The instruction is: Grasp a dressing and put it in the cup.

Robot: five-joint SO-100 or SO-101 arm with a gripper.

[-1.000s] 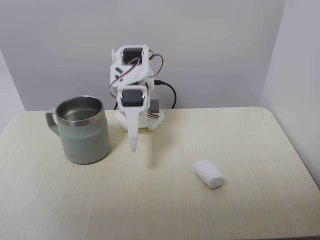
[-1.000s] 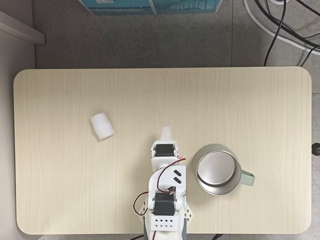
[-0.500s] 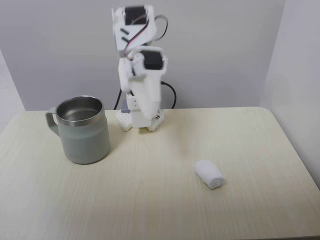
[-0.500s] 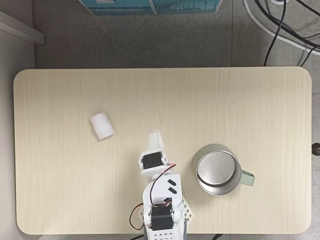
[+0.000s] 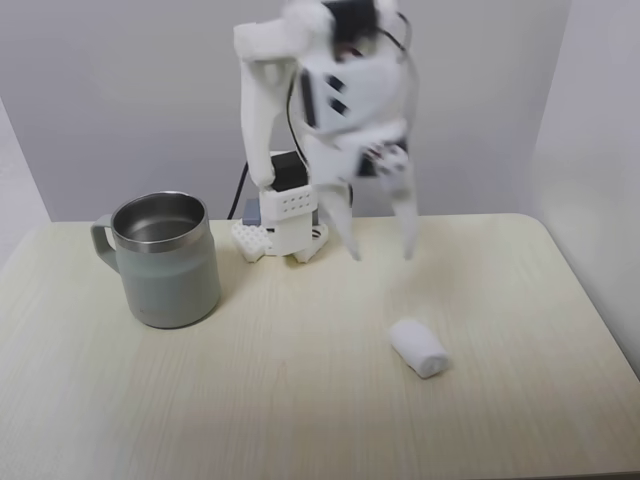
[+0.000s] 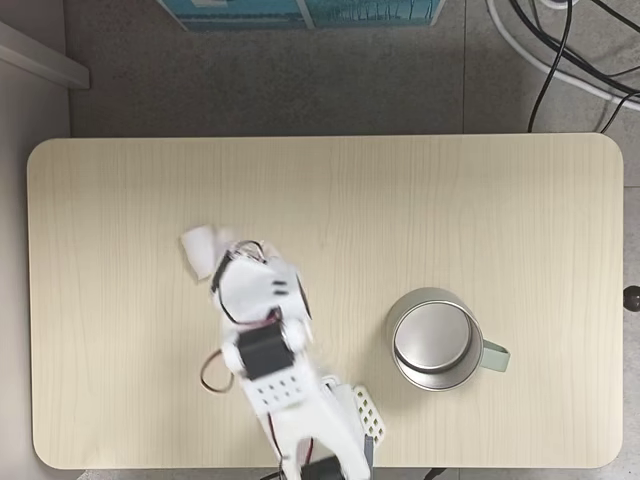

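White gauze dressing (image 5: 418,348), lying loose on the bench (image 5: 300,400) at lower right of a fixed view, untouched; arm swung over from frame centre within the last second, jaws of gripper (image 5: 380,252) now spread and empty above it, grasp judged imminent; cup (image 5: 165,260) well apart at left.

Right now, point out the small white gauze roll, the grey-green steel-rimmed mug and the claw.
small white gauze roll (image 5: 418,348), fixed view, middle of its side.
grey-green steel-rimmed mug (image 5: 170,285), fixed view, outer wall.
claw (image 5: 381,252), fixed view, midway between fingertips, open.
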